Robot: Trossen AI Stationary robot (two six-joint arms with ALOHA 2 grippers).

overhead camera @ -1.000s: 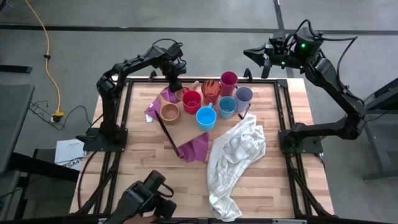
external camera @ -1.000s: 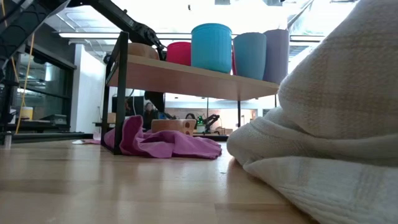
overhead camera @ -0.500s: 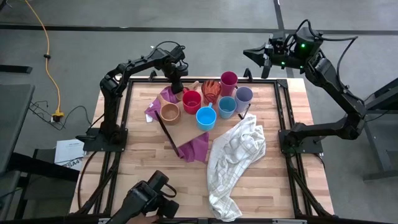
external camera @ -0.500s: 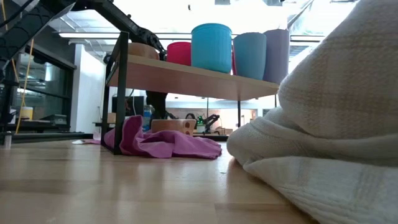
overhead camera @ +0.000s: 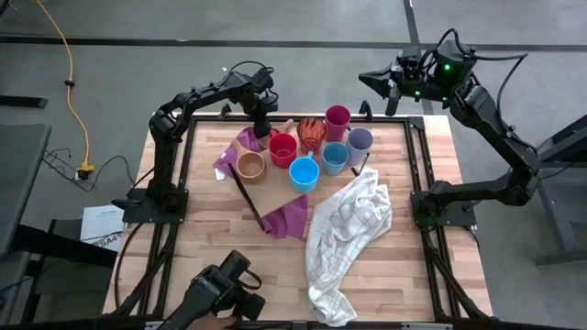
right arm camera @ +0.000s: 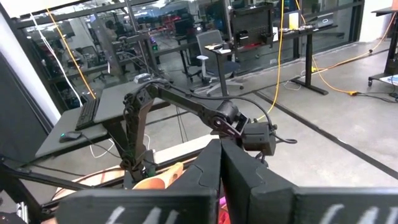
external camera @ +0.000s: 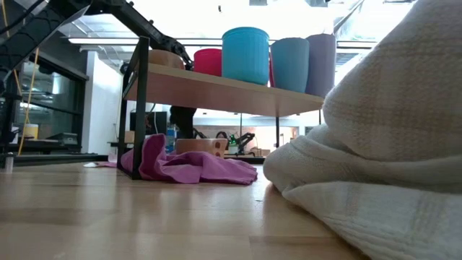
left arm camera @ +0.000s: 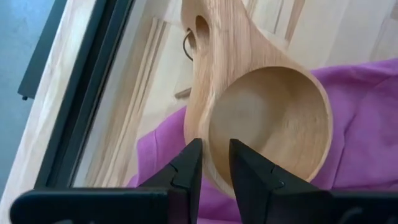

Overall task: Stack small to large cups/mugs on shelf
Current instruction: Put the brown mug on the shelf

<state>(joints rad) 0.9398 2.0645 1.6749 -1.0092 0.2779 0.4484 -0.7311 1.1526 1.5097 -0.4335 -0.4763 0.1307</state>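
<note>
Though hidden from above, left tool part open around the wooden cup's rim; right tool closed, aloft.

A light butcher-block table carried a low wooden shelf on a black frame, with a purple cloth spread beneath it and a crumpled white checked towel beside. On the shelf board stood a tan mug, red mug, two blue cups, a lavender tumbler and a magenta tumbler.
</note>
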